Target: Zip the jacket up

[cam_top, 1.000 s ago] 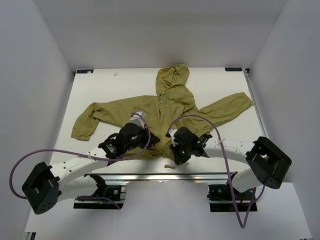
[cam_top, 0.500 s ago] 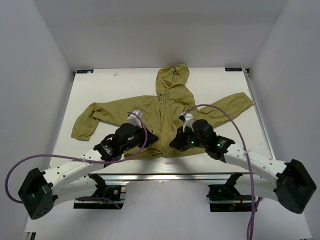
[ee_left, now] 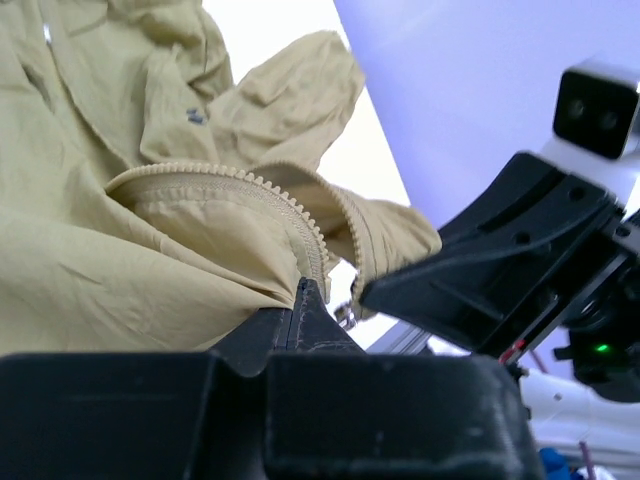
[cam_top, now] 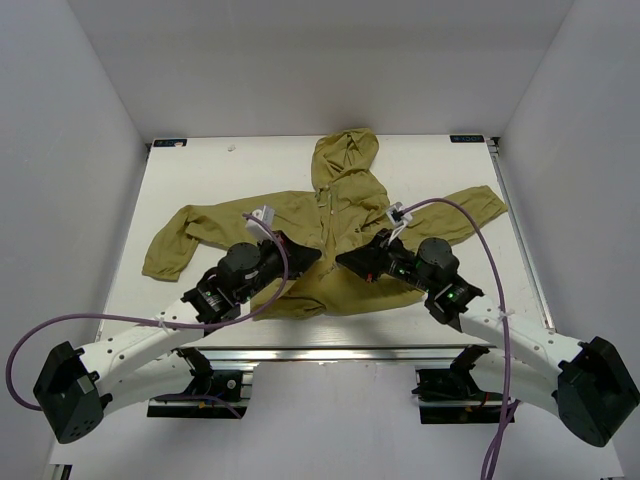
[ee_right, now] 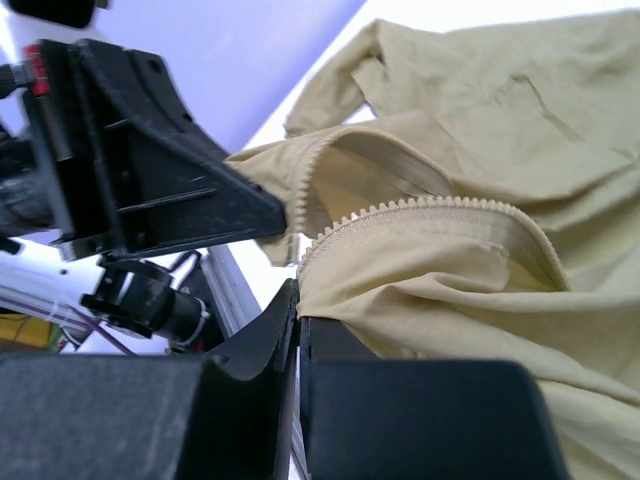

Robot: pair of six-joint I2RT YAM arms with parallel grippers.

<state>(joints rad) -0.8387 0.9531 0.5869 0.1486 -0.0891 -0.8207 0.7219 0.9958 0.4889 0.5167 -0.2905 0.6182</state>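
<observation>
The olive jacket point(cam_top: 335, 215) lies on the white table point(cam_top: 200, 175), hood to the far side, sleeves spread. Its lower front is lifted and folded. My left gripper point(cam_top: 308, 256) is shut on the left front edge by the light zipper teeth point(ee_left: 300, 225), shown in the left wrist view point(ee_left: 303, 288). My right gripper point(cam_top: 350, 262) is shut on the right front edge under its zipper teeth point(ee_right: 420, 208), shown in the right wrist view point(ee_right: 298, 300). The two grippers face each other, a small gap apart, above the jacket's middle.
The metal rail point(cam_top: 330, 353) runs along the table's near edge. Grey walls point(cam_top: 90, 130) close in the left, right and far sides. Purple cables point(cam_top: 470, 225) loop over both arms.
Both grippers have moved away from the near edge toward the jacket's middle, carrying the zipper edges up with them. The hem has folded over. The right arm has swung out to the right.
</observation>
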